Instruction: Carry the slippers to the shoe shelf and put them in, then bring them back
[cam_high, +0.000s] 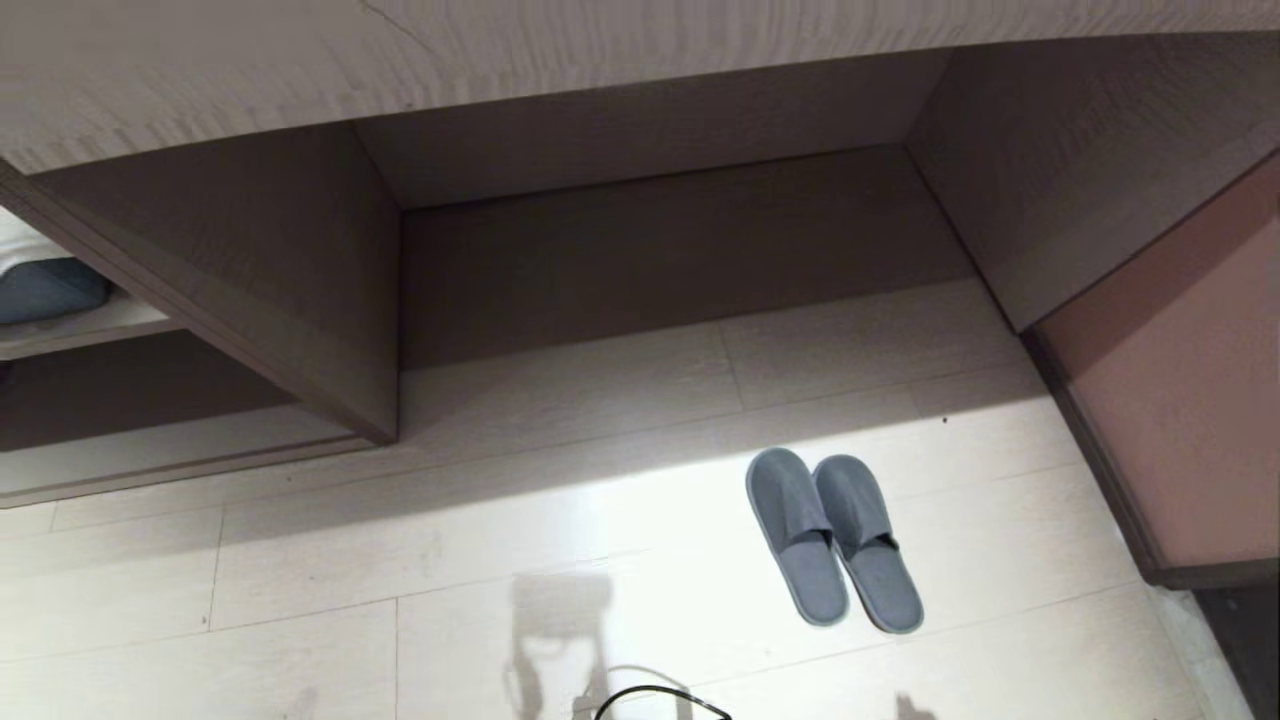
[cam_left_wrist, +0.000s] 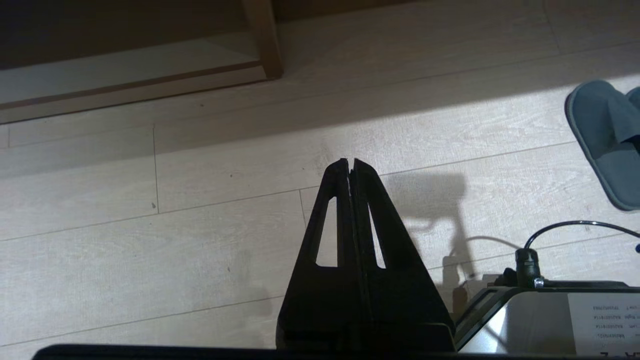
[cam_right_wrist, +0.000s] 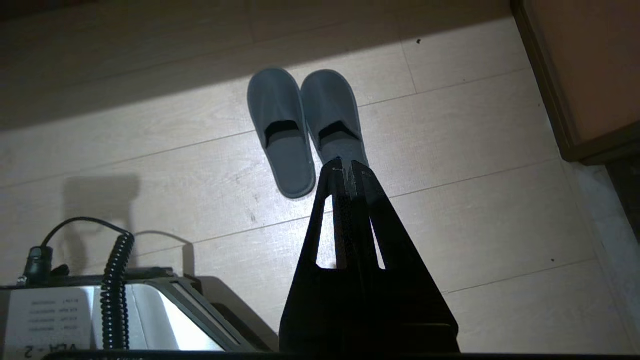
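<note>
Lying side by side on the floor (cam_high: 500, 560), touching, toes toward the wooden unit: the slippers (cam_high: 833, 538). Clenched empty above the floor: left pincer (cam_left_wrist: 350, 162) and right pincer (cam_right_wrist: 344, 164).

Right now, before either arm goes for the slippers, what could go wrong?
1. The slippers lie flat, side by side and touching; a pinch may catch only one.
2. Both the left gripper and right gripper are shut and must open first.
3. The coiled cable by the base could snag an arm.
</note>
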